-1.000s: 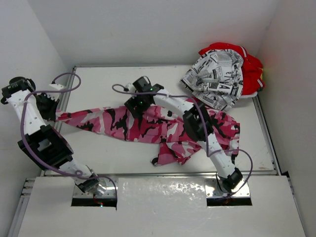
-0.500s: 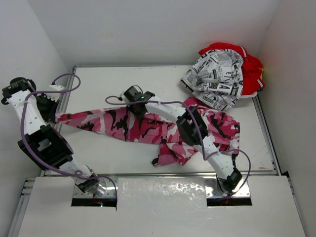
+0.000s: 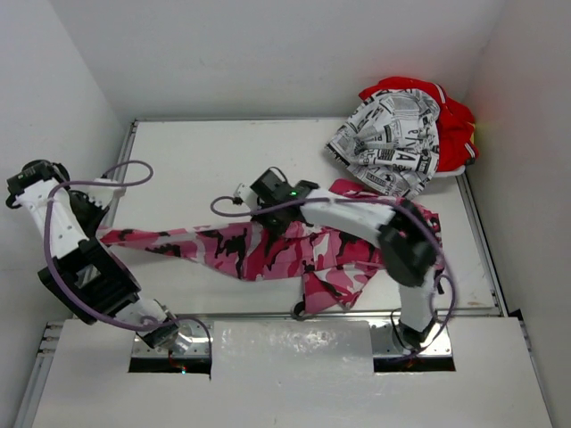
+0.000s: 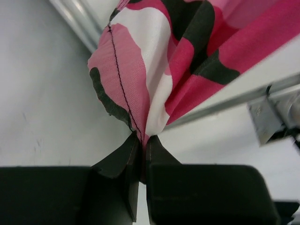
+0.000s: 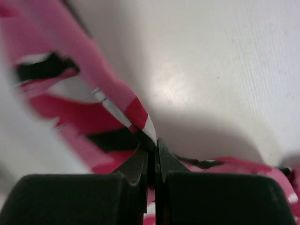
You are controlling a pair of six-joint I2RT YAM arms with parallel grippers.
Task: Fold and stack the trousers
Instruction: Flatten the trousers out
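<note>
Bench (image 3: 223,152) surface, white and framed by a metal rail (image 3: 125,169), carries all three garments. The camouflage trousers (image 3: 268,254) lie drawn out across its middle, from the left rail to the right side. Their wider part is bunched and crumpled close to the near edge. At the far right corner the newsprint-patterned pair (image 3: 393,147) sits heaped on the red pair (image 3: 457,125), well apart from the stretched leg, and neither looks folded. The left pincer (image 4: 143,140) is clamped narrow on the tip of a leg along its stitched seam, at or just past the left rail. The right pincer (image 5: 153,143) is closed tight on a thin ridge of the same cloth near mid-bench, lifting it a little off the surface. Each grip appears to have only a small bite of fabric, so the likeliest failure is cloth slipping free if the arms pull apart or swing quickly, leaving the leg to drop askew. The bunched part by the near edge could also drag over the edge and pull the rest after it. The right arm's purple cable (image 3: 357,203), lying across the cloth, might snag a fold.
</note>
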